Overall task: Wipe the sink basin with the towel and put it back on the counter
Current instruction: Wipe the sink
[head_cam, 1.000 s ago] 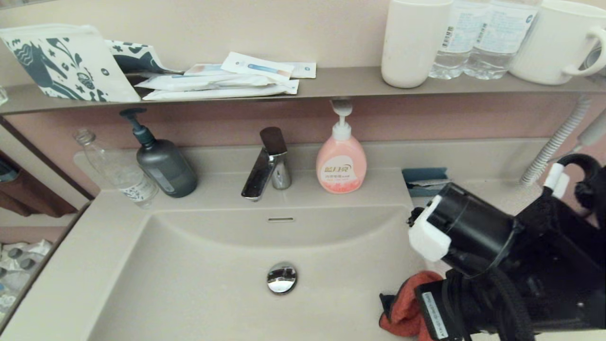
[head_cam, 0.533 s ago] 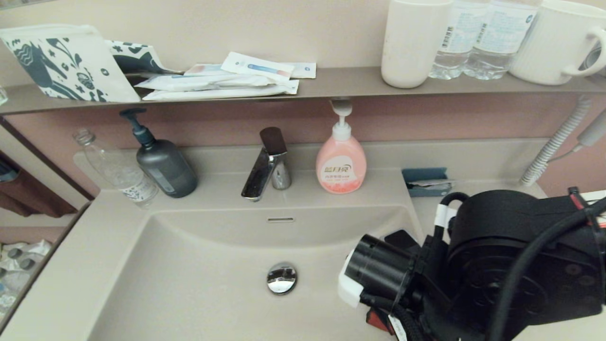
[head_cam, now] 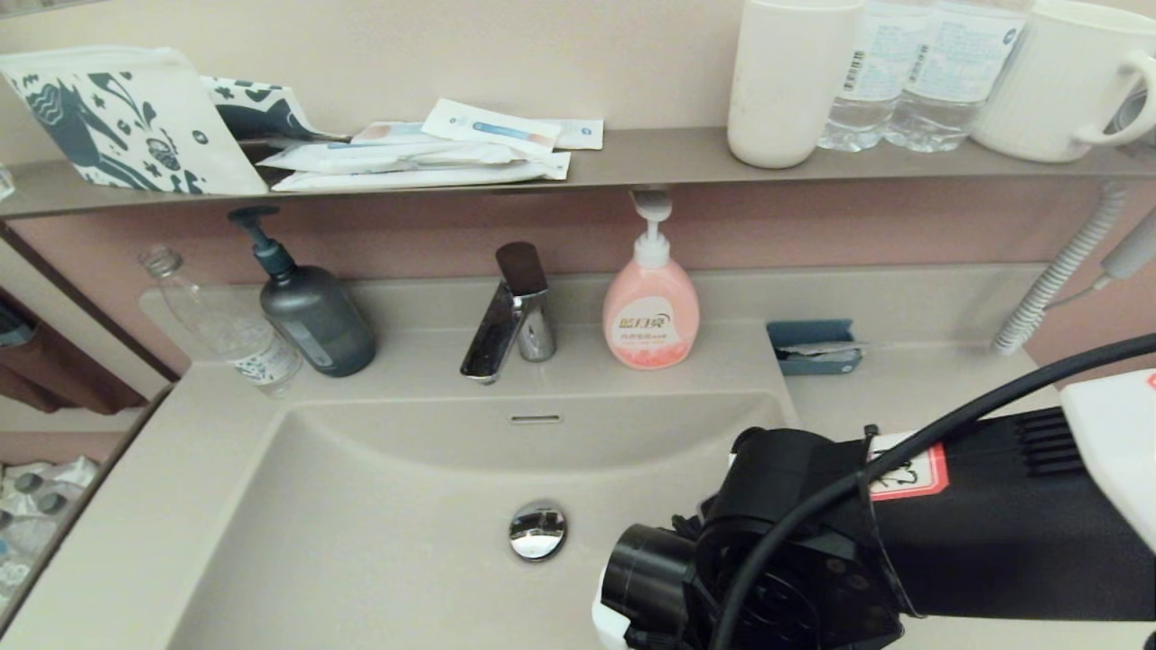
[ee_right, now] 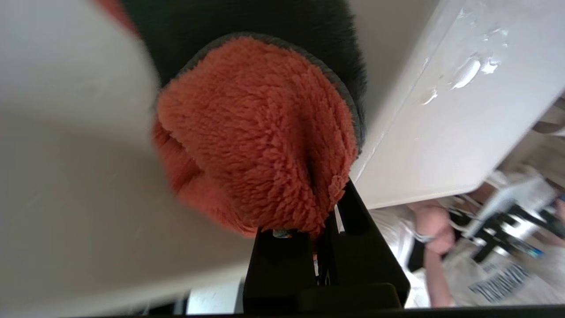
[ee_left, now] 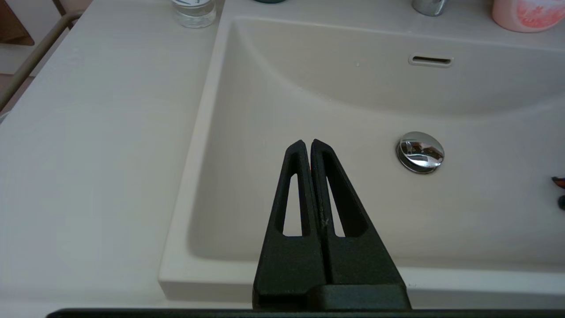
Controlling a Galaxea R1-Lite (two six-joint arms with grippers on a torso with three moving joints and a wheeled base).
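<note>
Jaws of my right gripper [ee_right: 324,221] are closed tight on the small fluffy red-orange towel with dark grey reverse side [ee_right: 260,132]. The cloth bunches in front of my fingertips, inside the large beige rectangular sink basin [head_cam: 379,506], at its near right part. My right arm covers it in the head view, reaching over the smooth beige counter [head_cam: 912,388] on the right. The round chrome drain plug [head_cam: 537,529] lies left of my wrist. My left gripper [ee_left: 307,148] hangs closed and empty above the near left edge of the basin.
</note>
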